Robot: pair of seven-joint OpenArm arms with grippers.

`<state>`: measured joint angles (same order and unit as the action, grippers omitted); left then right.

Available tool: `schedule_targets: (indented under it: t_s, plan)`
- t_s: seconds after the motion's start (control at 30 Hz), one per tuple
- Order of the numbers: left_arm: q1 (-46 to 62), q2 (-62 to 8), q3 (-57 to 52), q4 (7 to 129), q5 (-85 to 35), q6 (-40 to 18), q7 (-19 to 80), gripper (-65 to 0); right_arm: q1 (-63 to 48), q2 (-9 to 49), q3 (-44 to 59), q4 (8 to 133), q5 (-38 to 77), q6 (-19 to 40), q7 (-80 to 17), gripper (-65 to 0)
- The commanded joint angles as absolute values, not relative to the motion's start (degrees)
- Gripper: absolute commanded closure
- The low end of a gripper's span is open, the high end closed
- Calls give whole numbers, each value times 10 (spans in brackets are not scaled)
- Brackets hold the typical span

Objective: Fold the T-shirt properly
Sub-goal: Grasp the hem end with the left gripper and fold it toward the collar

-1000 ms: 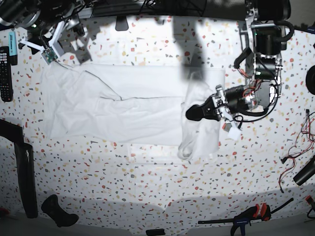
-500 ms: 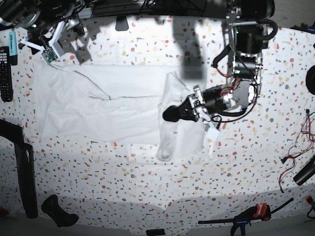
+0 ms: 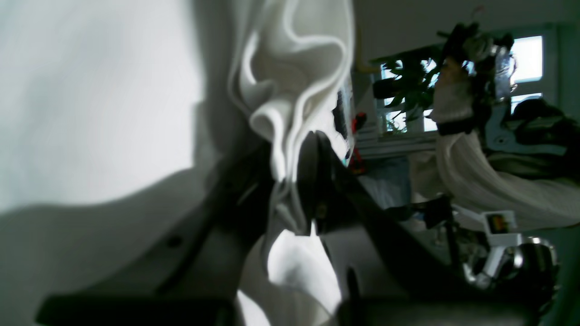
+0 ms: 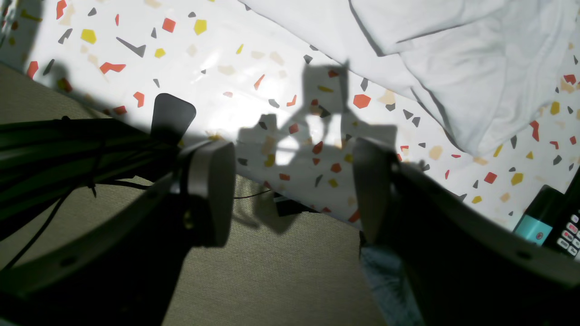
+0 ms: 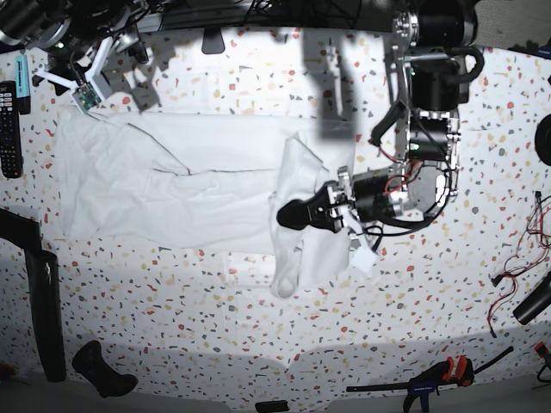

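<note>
One terrazzo-patterned table point(image 5: 258, 327), one white T-shirt point(image 5: 172, 181) spread across its far half, left gripper point(image 5: 288, 215) pinched tight on the shirt's bunched edge, right gripper point(image 4: 294, 190) spread wide beyond the shirt's corner, one remote control point(image 5: 9, 129) beside the shirt

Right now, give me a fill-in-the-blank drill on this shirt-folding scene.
1. The left gripper has its jaws ____ on a bunch of the T-shirt.
2. The right gripper has its jaws ____, holding nothing.
3. A ____ remote control lies beside the shirt.

Missing: shut; open; black
</note>
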<state>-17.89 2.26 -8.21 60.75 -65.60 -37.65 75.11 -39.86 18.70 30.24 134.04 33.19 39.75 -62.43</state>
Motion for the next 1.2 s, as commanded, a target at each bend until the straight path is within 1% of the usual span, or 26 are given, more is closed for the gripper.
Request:
schedule_targets:
  t_s: [0.0,0.13,0.27,0.5,0.63,0.73,0.97,1.0,1.07,1.1,1.17]
  plan:
    - [-193,28,-81,630,-674,-382,751,0,-400,192,305,1350,336,400,-613,-395]
    - [-192,30,-72,667,-655,-382,749,0,-400,192,305,1350,336,400,-608,-396]
    - [-189,30,-34,672,-649,-382,728,0,-397,192,305,1350,336,400,-606,-396]
    - [-181,31,56,672,-570,-379,626,0,-397,192,305,1350,336,400,-605,-396]
    - [-181,31,81,672,-499,-364,569,0,-397,192,305,1350,336,400,-605,-395]
    - [-180,31,88,672,-464,-364,558,0,-397,192,305,1350,336,400,-604,-396]
    - [-164,31,88,672,-475,-364,558,0,-397,192,305,1350,336,400,-604,-396]
    - [-162,32,88,672,-485,-368,558,0,-397,192,305,1350,336,400,-604,-396]
    - [-162,32,88,672,-510,-400,561,0,-397,192,305,1350,336,400,-604,-396]
    - [-162,32,88,672,-523,-400,561,-28,-397,192,305,1350,336,400,-604,-396]
    - [-162,32,88,672,-555,-400,561,-216,-397,192,305,1350,336,400,-604,-396]
